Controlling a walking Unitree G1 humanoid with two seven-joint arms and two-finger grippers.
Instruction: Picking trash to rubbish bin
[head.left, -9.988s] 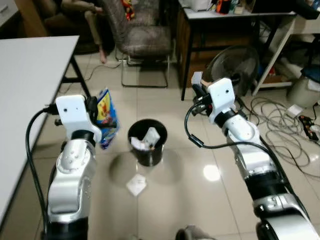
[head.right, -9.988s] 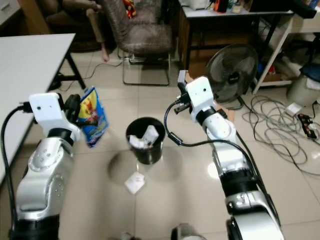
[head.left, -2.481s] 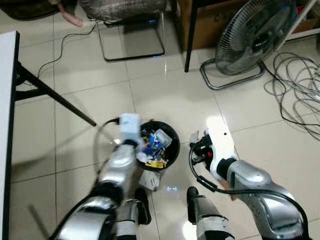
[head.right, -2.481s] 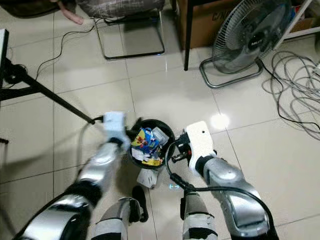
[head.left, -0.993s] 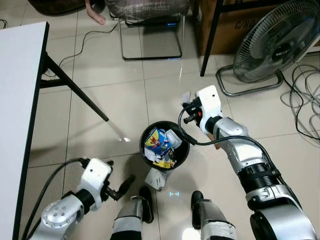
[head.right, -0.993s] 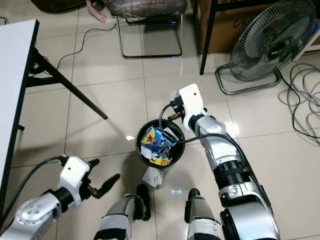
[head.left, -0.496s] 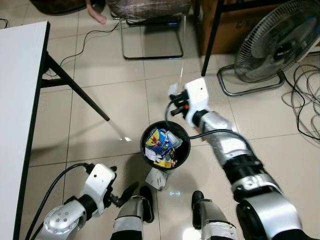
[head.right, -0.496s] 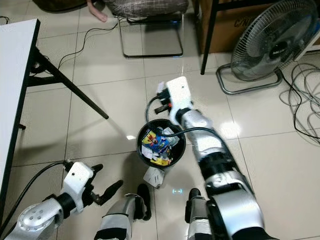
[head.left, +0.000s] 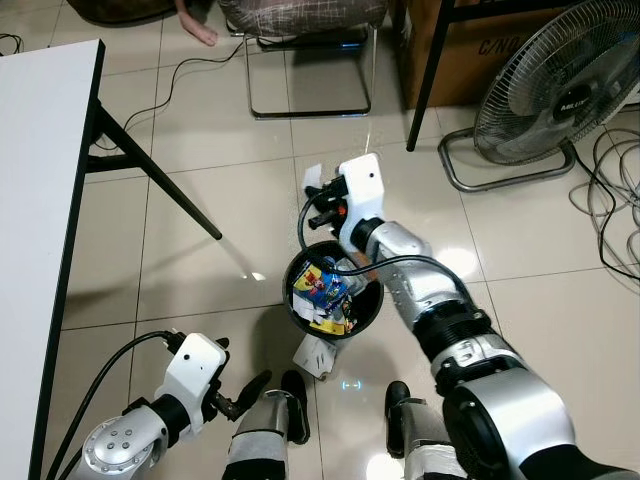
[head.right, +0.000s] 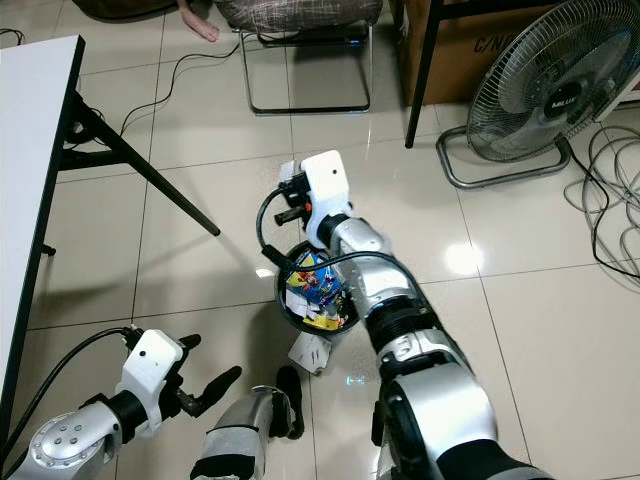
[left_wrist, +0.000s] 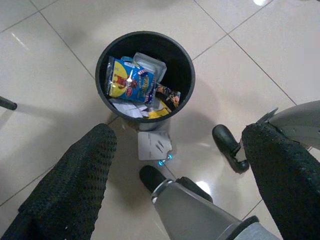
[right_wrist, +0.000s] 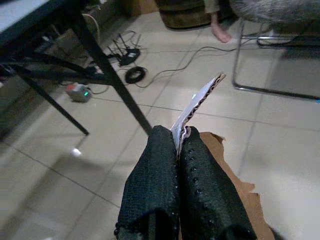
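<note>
— Since a second ago the right gripper (head.left: 318, 197) has swung across to the far rim of the rubbish bin (head.left: 372, 299), and the left gripper (head.right: 215, 385) has stayed low beside it.

— Head views?

— Bin holds a blue snack bag (head.left: 322, 288); a white scrap (head.left: 317, 353) lies on the floor just beside it.

— Left wrist?

— Fingers (left_wrist: 75, 185) spread, empty, bin beyond.

— Right wrist?

— Fingers (right_wrist: 159, 185) pinched on a cardboard scrap (right_wrist: 199, 103).

— I'd centre it over the bin's mouth, then let go.
</note>
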